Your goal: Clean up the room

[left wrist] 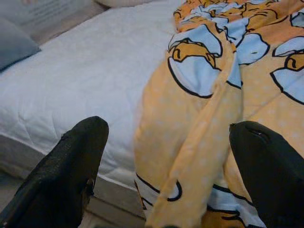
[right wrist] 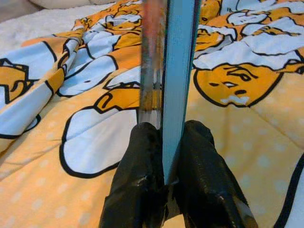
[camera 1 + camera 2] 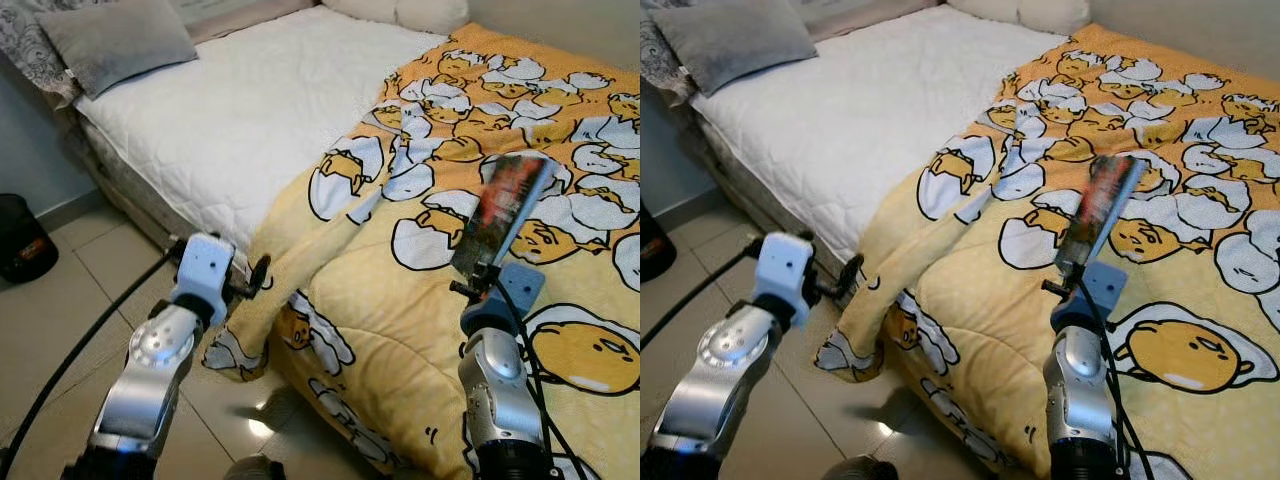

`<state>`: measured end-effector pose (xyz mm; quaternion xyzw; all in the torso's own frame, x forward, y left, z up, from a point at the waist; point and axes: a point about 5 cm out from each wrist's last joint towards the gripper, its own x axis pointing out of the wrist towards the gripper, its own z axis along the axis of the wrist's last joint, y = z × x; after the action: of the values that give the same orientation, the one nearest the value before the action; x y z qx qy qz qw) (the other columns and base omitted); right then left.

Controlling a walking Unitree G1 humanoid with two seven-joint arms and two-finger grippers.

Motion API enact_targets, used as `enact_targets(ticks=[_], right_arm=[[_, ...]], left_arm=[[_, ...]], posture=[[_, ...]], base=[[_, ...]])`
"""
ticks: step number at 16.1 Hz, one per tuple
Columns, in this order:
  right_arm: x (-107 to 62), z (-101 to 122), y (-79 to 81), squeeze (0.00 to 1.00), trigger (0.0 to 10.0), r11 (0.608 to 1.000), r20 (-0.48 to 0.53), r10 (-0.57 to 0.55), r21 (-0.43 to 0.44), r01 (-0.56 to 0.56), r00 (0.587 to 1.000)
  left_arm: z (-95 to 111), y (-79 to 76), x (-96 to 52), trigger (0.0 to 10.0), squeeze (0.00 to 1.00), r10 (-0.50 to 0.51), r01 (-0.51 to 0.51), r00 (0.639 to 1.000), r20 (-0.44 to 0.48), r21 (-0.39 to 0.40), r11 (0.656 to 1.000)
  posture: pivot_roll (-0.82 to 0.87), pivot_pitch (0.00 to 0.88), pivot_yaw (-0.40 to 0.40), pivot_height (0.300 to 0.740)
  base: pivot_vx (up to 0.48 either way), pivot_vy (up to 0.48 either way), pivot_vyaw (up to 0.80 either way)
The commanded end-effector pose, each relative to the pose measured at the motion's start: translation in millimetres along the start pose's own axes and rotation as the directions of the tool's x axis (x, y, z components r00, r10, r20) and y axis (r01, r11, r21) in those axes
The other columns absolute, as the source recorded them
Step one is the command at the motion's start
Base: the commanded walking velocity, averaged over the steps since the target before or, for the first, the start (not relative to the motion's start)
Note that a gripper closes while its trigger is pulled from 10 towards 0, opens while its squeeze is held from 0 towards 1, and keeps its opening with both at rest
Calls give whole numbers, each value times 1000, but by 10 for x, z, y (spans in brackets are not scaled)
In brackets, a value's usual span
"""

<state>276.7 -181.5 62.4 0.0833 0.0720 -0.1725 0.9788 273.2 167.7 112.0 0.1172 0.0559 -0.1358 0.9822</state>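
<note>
Our right tool is clenched on a thin book, its long axis upright above the duvet. Our left tool, released, points at the duvet's hanging fold, probably nearer.

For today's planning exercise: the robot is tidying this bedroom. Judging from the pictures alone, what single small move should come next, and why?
Probably the robot should turn and carry the book away, the left gripper staying open and empty. Its fingers are spread wide on either side of the yellow blanket's hanging fold, which droops off the white mattress toward the floor. The right gripper is already busy, shut on a thin book held upright above the bed.
</note>
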Motion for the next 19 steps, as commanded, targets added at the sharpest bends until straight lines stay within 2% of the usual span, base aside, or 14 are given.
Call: enact_targets(ticks=[1,6,19], right_arm=[[9,126,71,0,10000,1000,42,19,24,-20,999],[10,106,99,0,10000,999,-3,23,37,-22,1000],[17,130,99,0,10000,999,-26,1,43,0,1000]], left_arm=[[-4,54,15,10000,133,26,-26,1000,-3,14,1000],[-16,123,46,10000,137,46,-46,999,-3,32,998],[-10,128,62,10000,145,46,-46,999,-5,30,998]], posture=[[67,0,34,740],[73,0,34,740],[81,0,31,740]], base=[[0,480,-800],[0,480,-800],[0,480,-800]])
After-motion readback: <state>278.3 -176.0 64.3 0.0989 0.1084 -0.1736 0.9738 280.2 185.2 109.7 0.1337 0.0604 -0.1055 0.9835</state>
